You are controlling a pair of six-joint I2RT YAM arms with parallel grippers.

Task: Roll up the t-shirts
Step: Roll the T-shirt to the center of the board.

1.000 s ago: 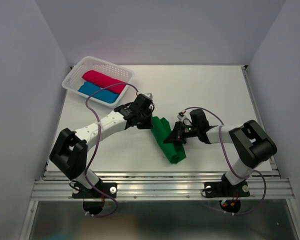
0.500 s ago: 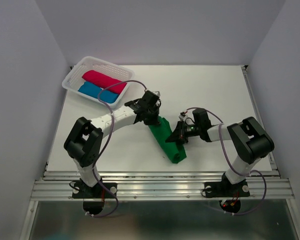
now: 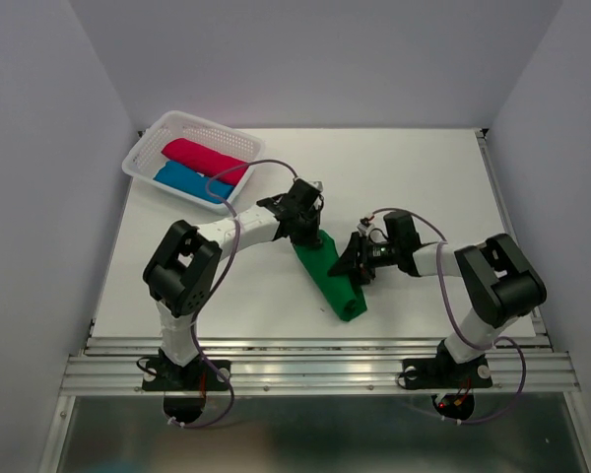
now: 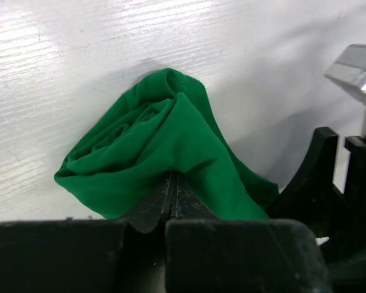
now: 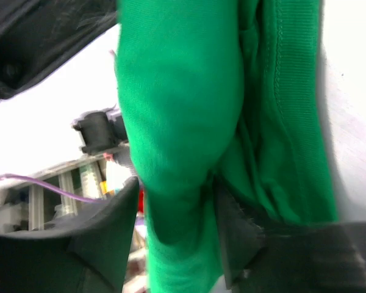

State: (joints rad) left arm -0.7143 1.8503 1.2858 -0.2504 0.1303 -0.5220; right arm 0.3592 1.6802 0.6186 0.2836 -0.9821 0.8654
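The deep green t-shirt (image 3: pixel 332 276) lies rolled into a slanted log in the middle of the table. My left gripper (image 3: pixel 309 231) is at the roll's far end. Its jaws are pressed together with a peak of green cloth (image 4: pixel 152 146) pinched at the left gripper's (image 4: pixel 172 178) tips. My right gripper (image 3: pixel 354 268) is at the roll's right side and stands open. A thick fold of the green t-shirt (image 5: pixel 177 110) sits between its fingers (image 5: pixel 104 232), touching the right one and clear of the left. The crimson-pink t-shirt (image 3: pixel 205 160) and the blue t-shirt (image 3: pixel 189 180) lie rolled in the basket.
A white lattice basket (image 3: pixel 217 128) stands at the table's far left corner. Grey walls close in the table on three sides. A metal rail (image 3: pixel 315 370) runs along the near edge. The right arm's black parts (image 4: pixel 329 177) show close by in the left wrist view.
My left arm has swung right and its gripper now sits on the roll's far end. The right gripper's jaws have spread apart off the green roll.
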